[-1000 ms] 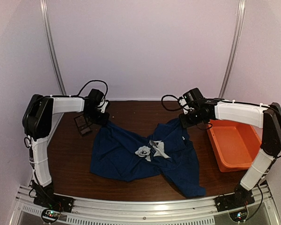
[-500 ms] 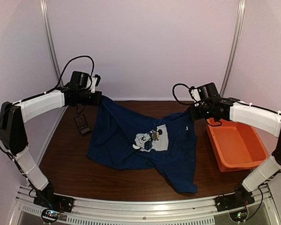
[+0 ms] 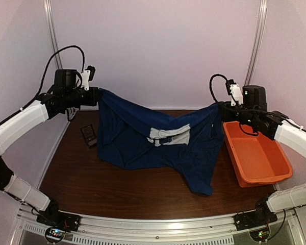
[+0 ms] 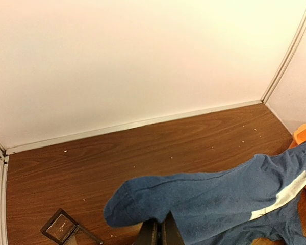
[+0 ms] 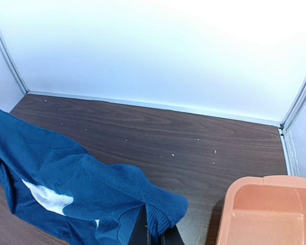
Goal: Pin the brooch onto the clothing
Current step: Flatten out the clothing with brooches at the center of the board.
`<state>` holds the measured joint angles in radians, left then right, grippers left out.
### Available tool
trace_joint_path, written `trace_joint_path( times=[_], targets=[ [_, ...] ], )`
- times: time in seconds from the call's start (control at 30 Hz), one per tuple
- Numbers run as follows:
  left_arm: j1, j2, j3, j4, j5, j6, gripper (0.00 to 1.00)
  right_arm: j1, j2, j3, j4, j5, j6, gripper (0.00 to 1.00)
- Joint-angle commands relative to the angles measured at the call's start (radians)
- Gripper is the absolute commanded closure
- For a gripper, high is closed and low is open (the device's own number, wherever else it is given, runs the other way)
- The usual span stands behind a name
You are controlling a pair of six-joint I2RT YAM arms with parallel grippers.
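Observation:
The clothing (image 3: 137,143), a navy T-shirt with a white chest print (image 3: 168,136), hangs stretched between both raised arms above the brown table. My left gripper (image 3: 98,95) is shut on its left shoulder corner. In the left wrist view the blue cloth (image 4: 219,199) bunches over the closed left gripper (image 4: 159,234). My right gripper (image 3: 222,108) is shut on the other shoulder corner, and the right wrist view shows the shirt (image 5: 81,189) folded over the right gripper (image 5: 154,236). The shirt's lower hem drags on the table. The brooch is a small light spot on the shirt near my right gripper.
A small black hinged box (image 3: 88,136) lies open on the table under the left arm, also seen in the left wrist view as the black box (image 4: 61,228). An orange plastic tub (image 3: 268,176) stands at the right, and the tub (image 5: 265,209) shows in the right wrist view. White walls enclose the table.
Both arms have risen and moved apart, lifting the shirt off the table and stretching it out between them; the crumpled print has opened up.

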<state>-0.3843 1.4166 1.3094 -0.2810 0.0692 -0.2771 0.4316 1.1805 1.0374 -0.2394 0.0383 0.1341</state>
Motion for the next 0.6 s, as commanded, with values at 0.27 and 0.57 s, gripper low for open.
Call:
trace_joint_path(
  times=[0.27,0.57],
  targets=[
    [-0.131,-0.363,-0.169,0.065,0.029,0.019,1.0,-0.004,-0.379,-0.093,0.07,-0.29,-0.012,1.0],
    [-0.223,-0.573,-0.259,0.07,-0.133,-0.005,1.0,-0.005,-0.479,-0.068,0.021,-0.161,0.008,1.0]
  ],
)
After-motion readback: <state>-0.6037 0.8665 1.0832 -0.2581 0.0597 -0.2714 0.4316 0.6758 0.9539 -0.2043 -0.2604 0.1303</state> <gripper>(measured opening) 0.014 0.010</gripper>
